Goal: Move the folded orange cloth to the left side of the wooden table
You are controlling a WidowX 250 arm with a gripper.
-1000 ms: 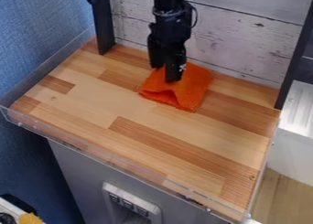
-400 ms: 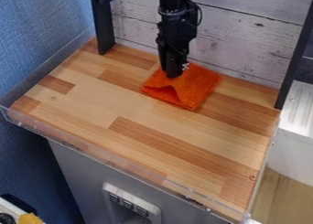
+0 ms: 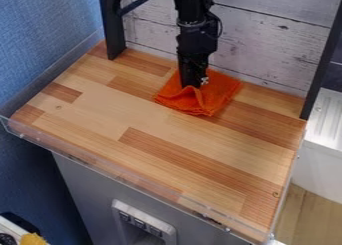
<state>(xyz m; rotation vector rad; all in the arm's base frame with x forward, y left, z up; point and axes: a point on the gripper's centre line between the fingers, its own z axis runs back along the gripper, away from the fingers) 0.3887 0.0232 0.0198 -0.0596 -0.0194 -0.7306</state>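
Cloth of orange fabric [image 3: 219,93] lies near the back of the wooden counter [image 3: 127,109], directly under the black two-finger gripper [image 3: 192,84], its raised fold on the camera side; whether it is gripped, I cannot tell.

I see diffuse, fairly bright illumination across the striped light-and-brown wooden tabletop [image 3: 133,114]; its source lies out of view. Small glints mark the clear plastic rim [image 3: 120,178], and the white ribbed surface [image 3: 325,114] at right appears brightest. The textured blue wall [image 3: 47,29] darkens towards its lower part. Soft shading models the folded orange cloth [image 3: 217,91]; the black two-finger gripper [image 3: 194,84] reveals little surface detail.
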